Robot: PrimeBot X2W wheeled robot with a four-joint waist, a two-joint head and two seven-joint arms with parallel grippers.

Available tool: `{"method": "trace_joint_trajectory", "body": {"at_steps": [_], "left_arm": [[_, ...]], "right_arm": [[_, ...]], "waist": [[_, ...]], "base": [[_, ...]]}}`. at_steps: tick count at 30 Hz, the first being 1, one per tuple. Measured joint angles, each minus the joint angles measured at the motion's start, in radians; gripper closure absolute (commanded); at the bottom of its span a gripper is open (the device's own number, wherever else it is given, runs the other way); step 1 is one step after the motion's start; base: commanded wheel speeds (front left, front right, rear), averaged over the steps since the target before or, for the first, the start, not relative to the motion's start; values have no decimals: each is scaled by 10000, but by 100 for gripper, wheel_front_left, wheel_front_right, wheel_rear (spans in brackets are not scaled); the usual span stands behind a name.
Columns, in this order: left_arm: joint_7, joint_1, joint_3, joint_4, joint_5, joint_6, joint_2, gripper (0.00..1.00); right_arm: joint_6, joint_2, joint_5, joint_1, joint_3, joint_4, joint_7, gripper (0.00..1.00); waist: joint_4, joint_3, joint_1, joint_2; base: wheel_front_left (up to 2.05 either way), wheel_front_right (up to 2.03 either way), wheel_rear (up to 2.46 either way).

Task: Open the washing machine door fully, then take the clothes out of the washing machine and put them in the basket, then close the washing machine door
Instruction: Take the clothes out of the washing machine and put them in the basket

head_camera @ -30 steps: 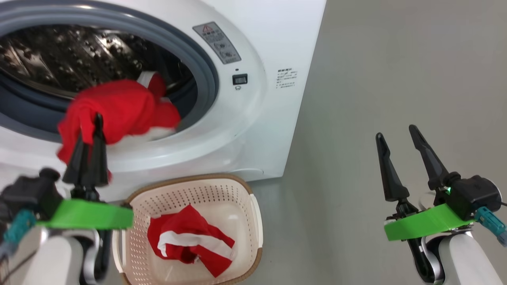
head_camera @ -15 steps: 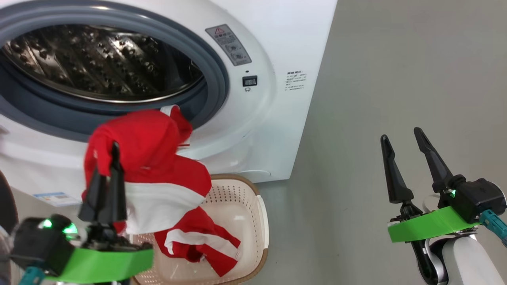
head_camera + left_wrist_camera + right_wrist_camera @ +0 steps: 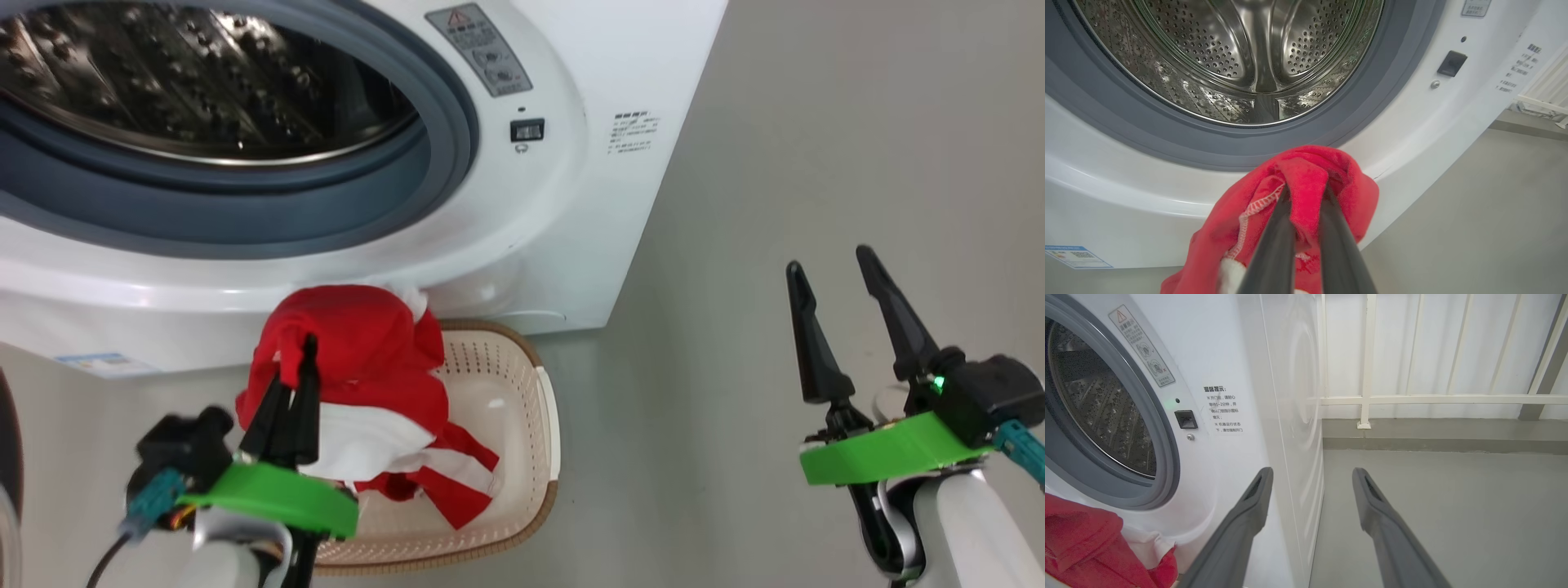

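**Washing machine** (image 3: 588, 212): The mouth is exposed. The drum (image 3: 1237, 61) is seen bare of cloth wherever its steel shows. Its lowest front lip is hidden behind the grey ring (image 3: 1167, 139), so a leftover piece cannot be ruled out.

**Washing machine door** (image 3: 6, 457): It is probably the dark curved edge at the left border of the head view, swung well away. The opening step is judged done.

**Basket** (image 3: 551, 425): It is set on the floor (image 3: 735, 367), just beside the machine's lower front edge.

**Clothes** (image 3: 457, 482): One red-and-white piece is laid on the basket's bottom. A second piece, the held garment (image 3: 351, 359), is carried clear of the mouth and hangs over the basket's left rim, its lower folds apparently touching the laid piece.

**Left gripper** (image 3: 1306, 190): It is clamped narrow on a fold of the held garment.

**Right gripper** (image 3: 826, 260): It is spread wide, with nothing between the fingers, well apart over bare floor.

**Outstanding:** The held garment is to be released into the basket, and the door is to be closed.
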Motion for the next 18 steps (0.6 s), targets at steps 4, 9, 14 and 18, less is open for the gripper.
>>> {"method": "trace_joint_trajectory", "body": {"at_steps": [4, 9, 14, 18], "left_arm": [[-221, -840, -21, 1461, -291, -464, -244, 100], [-368, -1729, -17, 3682, -420, -874, -414, 100], [-410, -2543, -13, 5797, -619, -1133, -506, 100], [-320, -3325, -59, 7281, -1076, -1310, -729, 100]], "right_arm": [[0, 0, -40, -253, 6, -6, 0, 0], [0, -4, -105, -366, 38, -4, 0, 0], [0, -4, -104, -674, 111, -23, 0, 0], [0, -6, -104, -681, 119, -38, 0, 0]], "waist": [[-11, 330, 0, 0], [-78, 710, 0, 0], [-218, 1046, 0, 0], [-298, 1326, 0, 0]], "base": [[0, 0, 0], [0, 0, 0], [0, 0, 0], [0, 0, 0]]}}
